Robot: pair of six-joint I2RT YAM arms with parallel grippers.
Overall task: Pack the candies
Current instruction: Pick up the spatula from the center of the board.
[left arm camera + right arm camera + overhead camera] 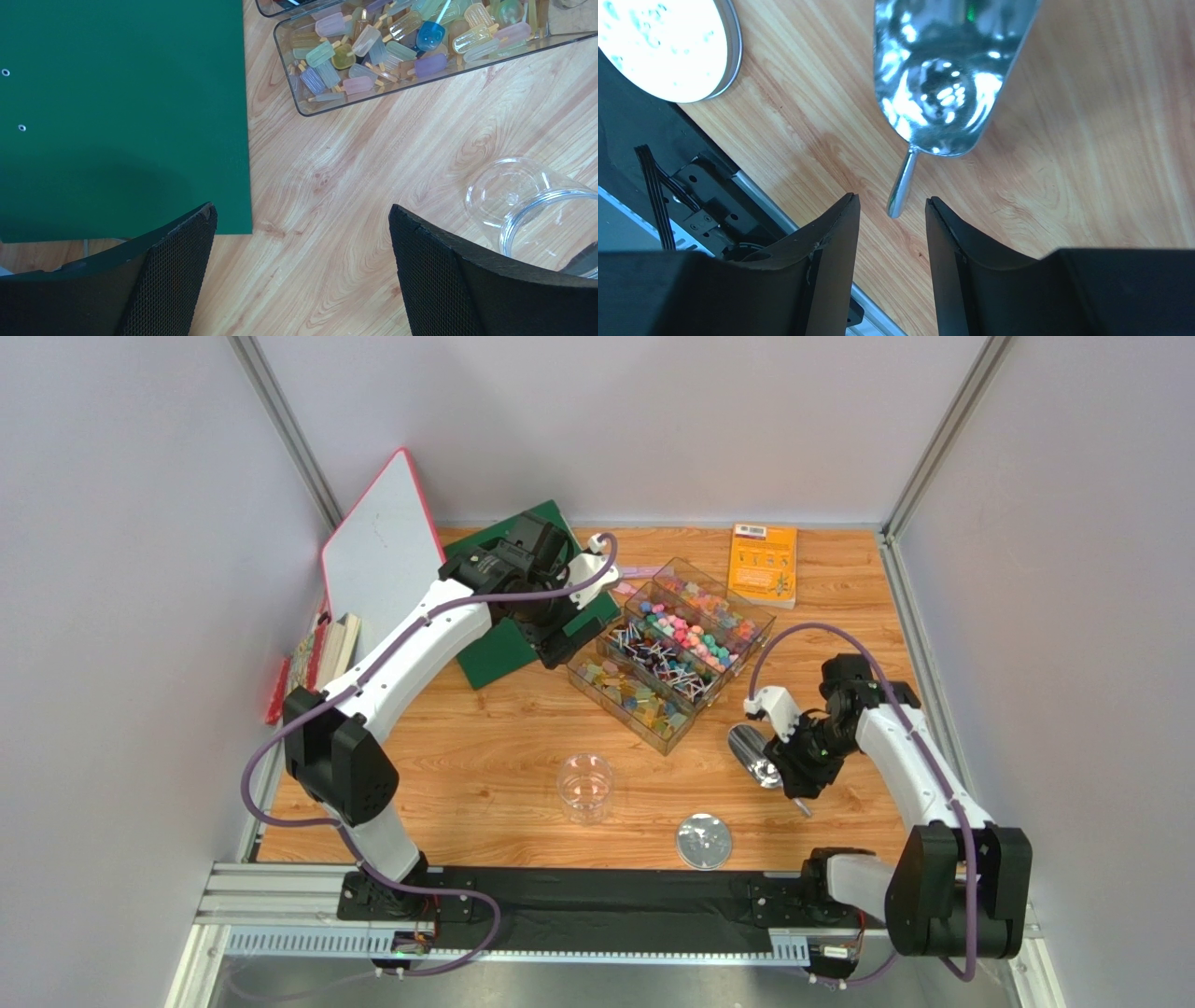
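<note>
The candies [683, 637] fill a clear compartment box [627, 704] at the table's middle back; the left wrist view shows pastel lolly-shaped candies [393, 45] in its near compartment. My left gripper [302, 210] hovers wide open over bare wood beside the box, holding nothing; from above it [557, 627] sits at the green mat's edge. A shiny metal scoop [948, 70] lies empty on the table. My right gripper [892, 201] is partly open just behind the scoop's handle [901, 185], whose end lies level with the fingertips, untouched.
An empty clear jar [585, 787] stands at the front centre, its round lid [704, 840] to the right near the rail. A green mat [512, 637] and a white board [379, 546] lie at the back left. An orange booklet [765, 563] lies at the back right.
</note>
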